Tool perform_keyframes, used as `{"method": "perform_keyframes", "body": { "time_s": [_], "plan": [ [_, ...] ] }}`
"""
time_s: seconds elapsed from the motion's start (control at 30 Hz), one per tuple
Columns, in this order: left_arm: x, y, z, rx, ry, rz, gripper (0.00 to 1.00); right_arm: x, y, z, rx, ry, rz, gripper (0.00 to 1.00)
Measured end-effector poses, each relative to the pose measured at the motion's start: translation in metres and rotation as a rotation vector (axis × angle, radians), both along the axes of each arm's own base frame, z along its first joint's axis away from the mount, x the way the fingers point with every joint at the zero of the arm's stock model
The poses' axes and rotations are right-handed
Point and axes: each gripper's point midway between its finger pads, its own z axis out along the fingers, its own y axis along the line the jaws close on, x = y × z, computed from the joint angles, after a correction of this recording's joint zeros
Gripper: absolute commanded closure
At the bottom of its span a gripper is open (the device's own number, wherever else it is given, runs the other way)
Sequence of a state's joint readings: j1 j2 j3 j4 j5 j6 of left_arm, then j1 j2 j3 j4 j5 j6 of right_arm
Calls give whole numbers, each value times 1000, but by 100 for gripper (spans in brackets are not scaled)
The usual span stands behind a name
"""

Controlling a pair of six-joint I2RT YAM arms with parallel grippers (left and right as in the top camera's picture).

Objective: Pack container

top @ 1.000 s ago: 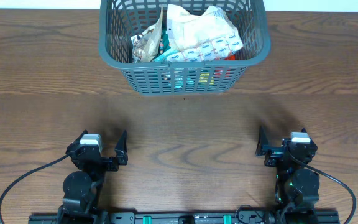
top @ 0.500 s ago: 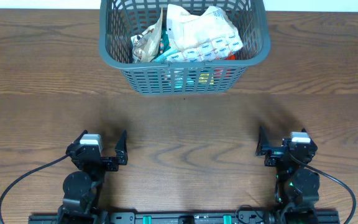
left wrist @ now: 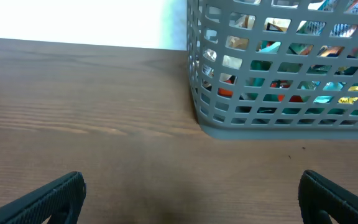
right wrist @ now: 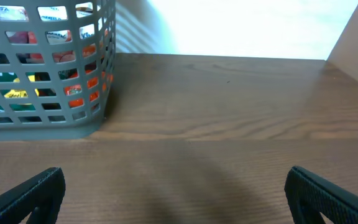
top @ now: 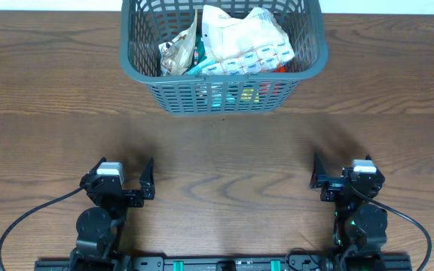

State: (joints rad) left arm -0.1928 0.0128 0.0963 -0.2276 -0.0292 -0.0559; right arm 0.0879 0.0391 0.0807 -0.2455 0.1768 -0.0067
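Container (top: 218,96), far centre: heaped packets (top: 243,41) lie below the rim; the walls hold them in. Left gripper (left wrist: 191,202), right gripper (right wrist: 173,199): near edge, fingers wide, empty.

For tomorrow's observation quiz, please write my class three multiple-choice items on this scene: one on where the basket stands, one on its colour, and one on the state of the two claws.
1. Where is the container?
A) on the far side of the table
B) between the two claws
C) lifted off the table

2. What colour is the container?
A) red
B) dark grey
C) white

3. The left claw and right claw are:
A) both shut on packets
B) one open, one shut
C) both open, holding nothing

Answers:
1 A: the overhead view shows bare wood between it and the claws.
2 B: its lattice walls are grey in every view.
3 C: each wrist view shows the claw spread wide, with only table in the gap.
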Motion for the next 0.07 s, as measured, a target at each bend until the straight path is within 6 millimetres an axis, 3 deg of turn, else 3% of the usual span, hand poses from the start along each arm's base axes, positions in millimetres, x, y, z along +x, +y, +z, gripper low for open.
{"method": "perform_keyframes", "body": {
  "time_s": [0.07],
  "plan": [
    [0, 0, 0, 0, 0, 0, 1, 0, 0, 0, 0, 0, 0, 1]
  ]
}}
